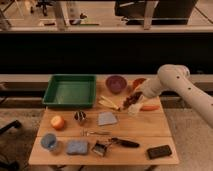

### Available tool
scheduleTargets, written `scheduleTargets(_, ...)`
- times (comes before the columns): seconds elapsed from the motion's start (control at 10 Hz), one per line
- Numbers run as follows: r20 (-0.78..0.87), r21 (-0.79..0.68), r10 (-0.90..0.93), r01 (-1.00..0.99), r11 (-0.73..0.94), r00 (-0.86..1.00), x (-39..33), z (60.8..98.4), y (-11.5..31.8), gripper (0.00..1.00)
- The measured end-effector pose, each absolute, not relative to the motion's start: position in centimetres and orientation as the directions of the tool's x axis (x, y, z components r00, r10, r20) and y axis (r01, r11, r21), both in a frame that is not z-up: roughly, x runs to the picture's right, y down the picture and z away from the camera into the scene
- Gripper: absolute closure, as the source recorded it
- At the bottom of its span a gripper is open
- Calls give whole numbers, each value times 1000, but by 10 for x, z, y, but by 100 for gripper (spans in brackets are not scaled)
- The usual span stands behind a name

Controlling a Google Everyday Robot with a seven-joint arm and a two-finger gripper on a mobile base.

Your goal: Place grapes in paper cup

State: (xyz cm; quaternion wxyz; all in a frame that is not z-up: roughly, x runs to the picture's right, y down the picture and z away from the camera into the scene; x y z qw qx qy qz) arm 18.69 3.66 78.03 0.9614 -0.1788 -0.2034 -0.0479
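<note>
The grapes (131,100), a dark reddish-purple bunch, hang at the tip of my gripper (134,98) at the right of the wooden table. The gripper is shut on them. The arm reaches in from the right edge. The small white paper cup (133,111) stands directly below the bunch, next to the orange carrot (149,107). The lower end of the bunch is just above or at the cup's rim; I cannot tell whether they touch.
A green tray (70,90) sits at the back left, a purple bowl (116,83) and an orange bowl (138,82) behind the gripper. A yellow item (109,103), metal cup (80,117), orange fruit (58,122), light-blue cup (48,141), blue sponge (77,146), grey cloth (107,118), utensils (125,142) and a black object (159,151) lie across the table.
</note>
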Motion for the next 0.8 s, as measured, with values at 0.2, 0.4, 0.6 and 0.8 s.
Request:
scheduleTargets(0.2, 404, -325, -20, 164, 931, 915, 187, 784, 38, 100)
scheduleTargets(0.4, 398, -325, -21, 162, 932, 917, 188, 788, 38, 100)
scheduleTargets(0.6, 393, -321, -25, 163, 933, 919, 188, 791, 37, 100)
scheduleTargets(0.8, 390, -324, -27, 164, 932, 920, 188, 792, 37, 90)
